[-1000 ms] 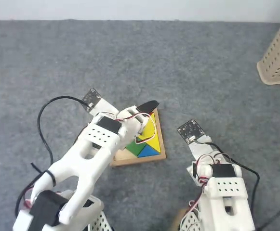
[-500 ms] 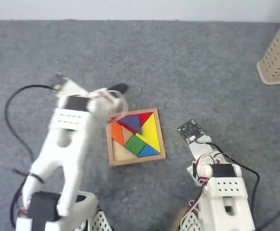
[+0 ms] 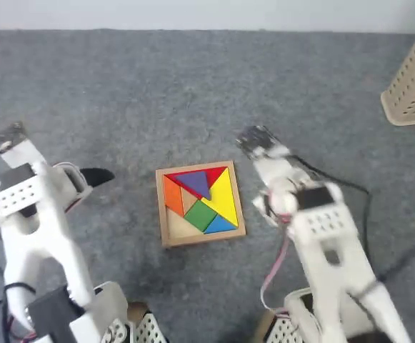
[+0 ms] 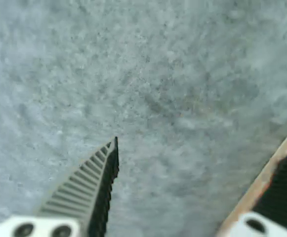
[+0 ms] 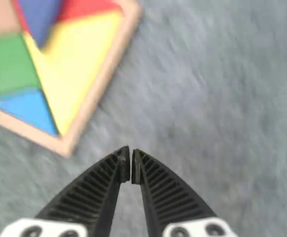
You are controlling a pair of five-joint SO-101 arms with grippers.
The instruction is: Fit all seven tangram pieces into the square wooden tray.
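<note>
The square wooden tray (image 3: 238,214) lies mid-table with red (image 3: 211,172), dark blue (image 3: 196,184), yellow (image 3: 223,198), orange (image 3: 172,196), green (image 3: 201,213) and blue (image 3: 220,225) pieces inside. Bare wood (image 3: 178,229) shows at its near left corner. My left gripper (image 4: 200,153) hangs open over carpet left of the tray, its black finger (image 3: 96,175) pointing at it; the tray's edge (image 4: 259,185) is beside one finger. My right gripper (image 5: 131,165) is shut and empty over carpet, just off the tray's corner (image 5: 66,143) by the blue piece (image 5: 27,108) and yellow piece (image 5: 69,64).
Grey carpet covers the table. A beige perforated basket (image 3: 411,78) stands at the far right edge. A black cable (image 3: 336,187) trails by the right arm.
The left arm swung off the tray to the left, uncovering the pieces. The right arm came forward from the near right to the tray's right side.
</note>
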